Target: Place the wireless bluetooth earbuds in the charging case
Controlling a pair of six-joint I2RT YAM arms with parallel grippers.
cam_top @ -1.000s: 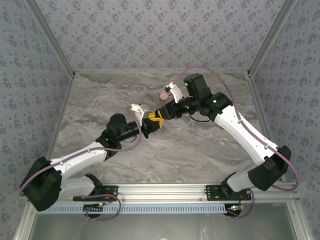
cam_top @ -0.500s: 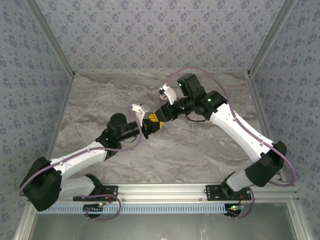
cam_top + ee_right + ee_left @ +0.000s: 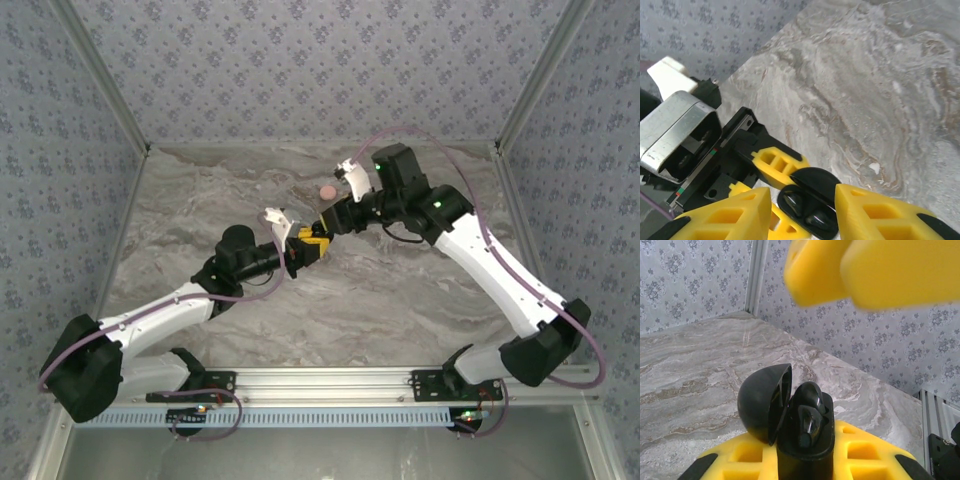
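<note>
Right wrist view shows the small round black charging case [image 3: 802,214], lid [image 3: 815,181] open, clamped in the left gripper [image 3: 312,246] with both tiny glossy black earbuds [image 3: 790,201] apparently seated inside, the right gripper [image 3: 800,197] spread-jawed over it, so closing the lid looks next.

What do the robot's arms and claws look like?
The left arm and right arm are white with black joints. Purple cables loop along them; the right has a green light. The left claw and right claw have blocky yellow fingers with holes.
</note>
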